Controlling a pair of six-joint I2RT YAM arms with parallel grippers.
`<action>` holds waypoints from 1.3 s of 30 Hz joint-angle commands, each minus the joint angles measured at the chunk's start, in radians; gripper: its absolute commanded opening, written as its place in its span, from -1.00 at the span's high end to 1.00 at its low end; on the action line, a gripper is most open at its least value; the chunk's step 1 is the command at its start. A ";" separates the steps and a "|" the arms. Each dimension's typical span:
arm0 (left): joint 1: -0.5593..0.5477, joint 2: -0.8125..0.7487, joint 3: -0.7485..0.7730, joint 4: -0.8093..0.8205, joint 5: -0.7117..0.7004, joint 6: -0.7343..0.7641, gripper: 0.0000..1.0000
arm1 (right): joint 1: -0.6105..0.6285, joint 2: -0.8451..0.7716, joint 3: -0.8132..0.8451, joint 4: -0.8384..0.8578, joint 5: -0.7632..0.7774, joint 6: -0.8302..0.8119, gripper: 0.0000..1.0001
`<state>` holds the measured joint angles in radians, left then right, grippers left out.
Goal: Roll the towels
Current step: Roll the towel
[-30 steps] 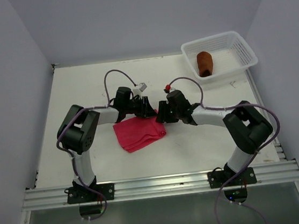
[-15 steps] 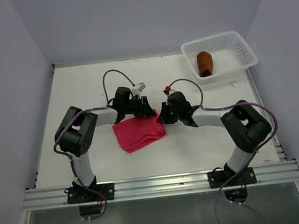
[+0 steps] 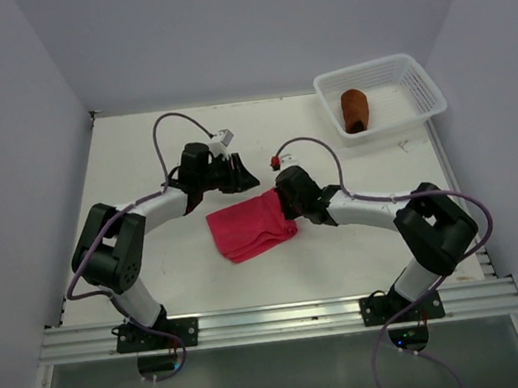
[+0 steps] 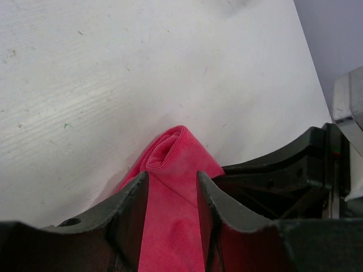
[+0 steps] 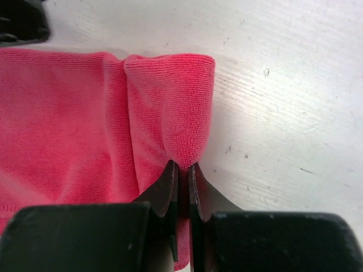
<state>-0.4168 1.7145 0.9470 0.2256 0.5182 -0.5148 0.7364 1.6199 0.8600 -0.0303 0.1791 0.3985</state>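
The pink towel [image 3: 247, 227] lies folded on the table between both arms, one end curled into a small roll [image 4: 169, 148]. My left gripper [image 3: 250, 180] sits at its far edge. In the left wrist view the cloth shows through the gap of the left gripper [image 4: 172, 184] and lies below both fingers. My right gripper [image 3: 287, 208] is at the towel's right corner. The right wrist view shows this gripper [image 5: 183, 170] shut, pinching a fold of the pink towel [image 5: 170, 107]. The rust-brown towel [image 3: 354, 110] lies as a compact bundle in the basket.
The white mesh basket [image 3: 419, 77] stands at the back right corner of the table. Grey walls close in the left, far and right sides. A metal rail [image 3: 274, 321] runs along the near edge by the arm bases.
My right gripper has closed onto the towel's right corner. The left arm has swung outward and its gripper shifted slightly back. The towel slid a little to the right.
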 commanded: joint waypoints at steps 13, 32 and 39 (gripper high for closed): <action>0.075 -0.059 -0.074 0.009 -0.026 -0.065 0.14 | 0.288 0.214 0.307 -0.301 0.612 -0.185 1.00; 0.147 -0.067 -0.073 0.075 0.092 -0.050 0.15 | 0.429 0.498 0.551 -0.442 0.790 -0.251 1.00; 0.147 -0.092 -0.099 0.165 0.161 -0.036 0.16 | 0.436 0.572 0.617 -0.496 0.786 -0.280 1.00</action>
<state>-0.2752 1.6615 0.8516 0.2916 0.6014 -0.5644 1.1652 2.1517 1.4406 -0.5049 1.0039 0.1287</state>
